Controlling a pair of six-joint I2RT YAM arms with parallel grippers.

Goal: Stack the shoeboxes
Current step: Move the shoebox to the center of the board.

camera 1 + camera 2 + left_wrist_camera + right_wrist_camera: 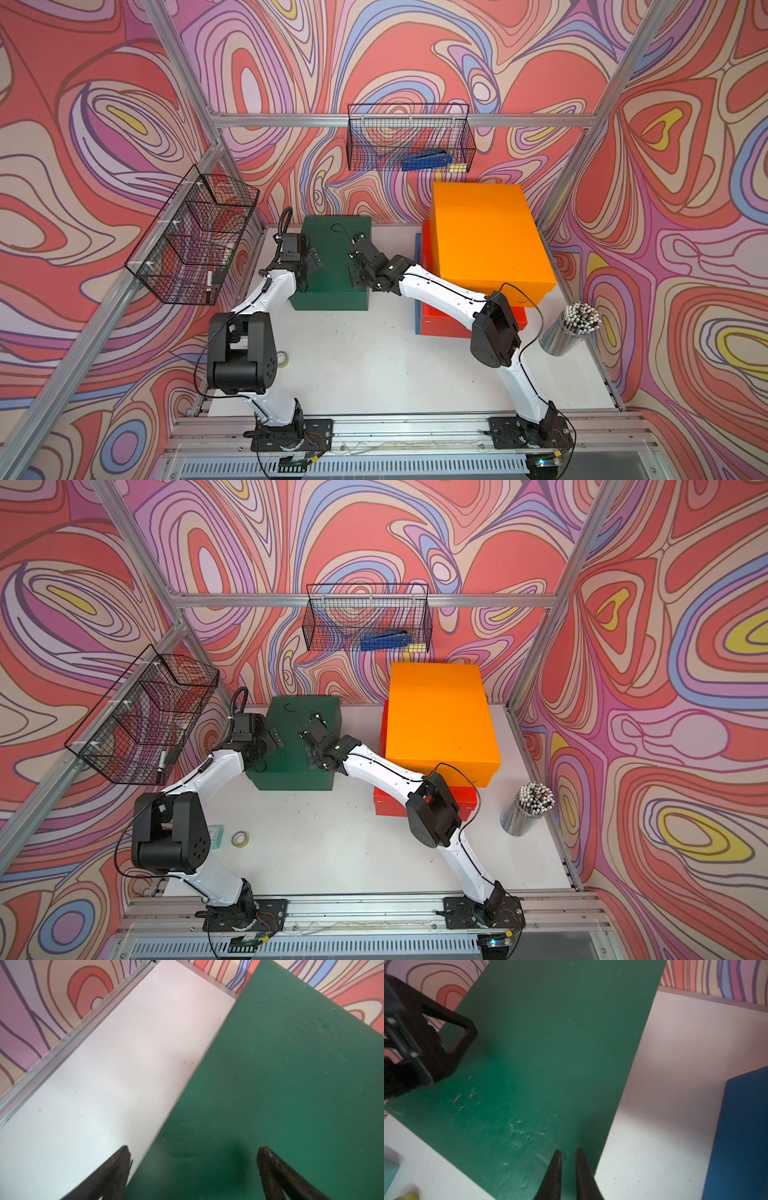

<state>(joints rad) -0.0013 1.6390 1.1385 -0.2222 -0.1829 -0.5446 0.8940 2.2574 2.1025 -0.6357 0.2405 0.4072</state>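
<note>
A dark green shoebox (332, 270) (291, 750) lies flat at the back left of the white table. My left gripper (313, 259) (192, 1148) hangs open over its left edge, one finger past the edge, one above the lid (280, 1084). Just above the lid (550, 1053), near its right edge, my right gripper (354, 268) (569, 1150) shows a narrow gap and holds nothing. To the right, the orange shoebox (486, 237) (436, 717) sits on the red one (440, 320) (390, 800), which has the blue one (417, 316) (741, 1136) against its left side.
A wire basket (409, 137) with a blue tool hangs on the back wall, another basket (195, 237) on the left wall. A metal cup of sticks (575, 328) stands at the right edge. A tape roll (240, 839) lies near the left arm's elbow.
</note>
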